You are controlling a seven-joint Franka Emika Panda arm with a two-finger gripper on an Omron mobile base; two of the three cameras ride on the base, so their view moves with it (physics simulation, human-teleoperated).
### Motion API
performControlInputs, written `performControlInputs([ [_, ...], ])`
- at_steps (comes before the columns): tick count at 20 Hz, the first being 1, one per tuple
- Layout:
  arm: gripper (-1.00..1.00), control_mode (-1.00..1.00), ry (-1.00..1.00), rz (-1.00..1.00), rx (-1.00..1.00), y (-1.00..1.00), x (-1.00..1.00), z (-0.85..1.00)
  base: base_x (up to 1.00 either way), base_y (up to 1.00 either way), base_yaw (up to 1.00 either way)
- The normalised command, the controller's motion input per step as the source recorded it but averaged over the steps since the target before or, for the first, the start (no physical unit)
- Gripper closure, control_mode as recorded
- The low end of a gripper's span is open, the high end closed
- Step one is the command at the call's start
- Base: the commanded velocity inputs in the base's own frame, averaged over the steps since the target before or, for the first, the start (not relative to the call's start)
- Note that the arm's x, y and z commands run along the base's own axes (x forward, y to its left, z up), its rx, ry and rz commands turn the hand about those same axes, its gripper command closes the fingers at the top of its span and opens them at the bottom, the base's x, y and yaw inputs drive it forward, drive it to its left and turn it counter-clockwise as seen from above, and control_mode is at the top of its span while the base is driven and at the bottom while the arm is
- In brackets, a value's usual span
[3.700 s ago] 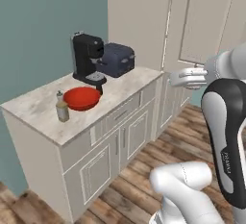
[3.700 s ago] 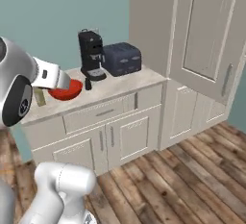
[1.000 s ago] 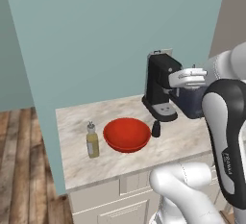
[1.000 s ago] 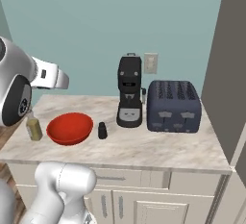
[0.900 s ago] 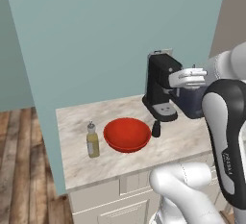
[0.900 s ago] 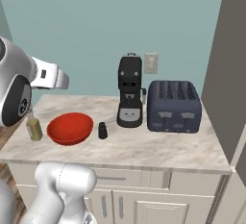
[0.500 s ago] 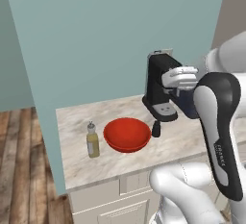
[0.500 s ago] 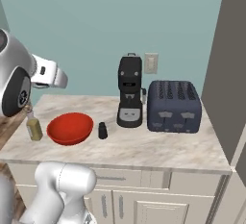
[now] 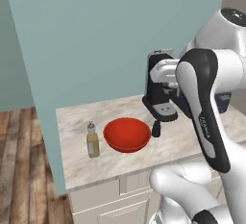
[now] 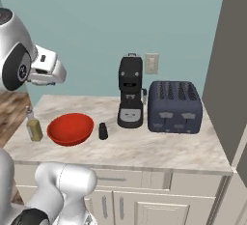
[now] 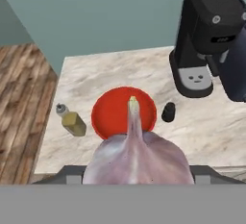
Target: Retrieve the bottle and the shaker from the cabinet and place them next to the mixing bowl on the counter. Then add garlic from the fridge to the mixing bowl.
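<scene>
The small whitish-pink garlic bulb [image 11: 137, 156], gripped in the fingers, hangs above the round red bowl [image 11: 124, 112], with olive bottle [image 11: 72, 120] and black shaker [image 11: 168, 112] already beside it on the bench.

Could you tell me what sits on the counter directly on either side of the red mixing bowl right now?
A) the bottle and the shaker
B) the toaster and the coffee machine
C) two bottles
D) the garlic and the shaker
A: the bottle stands on one side of the mixing bowl and the shaker on the other, all on the counter.
</scene>
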Motion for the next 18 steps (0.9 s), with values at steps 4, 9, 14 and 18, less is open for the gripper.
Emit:
performControlInputs([
  [4,1.00,-1.00,0.00,0.04,0.00,0.00,0.08,-0.88,0.00,0.00,0.00],
  [9,1.00,-1.00,0.00,0.14,0.00,0.06,0.34,-0.77,0.00,0.00,0.00],
  [14,1.00,-1.00,0.09,0.26,-0.03,0.05,0.76,-0.27,0.00,0.00,0.00],
  [18,1.00,-1.00,0.21,0.23,-0.08,0.14,0.68,-0.01,0.00,0.00,0.00],
])
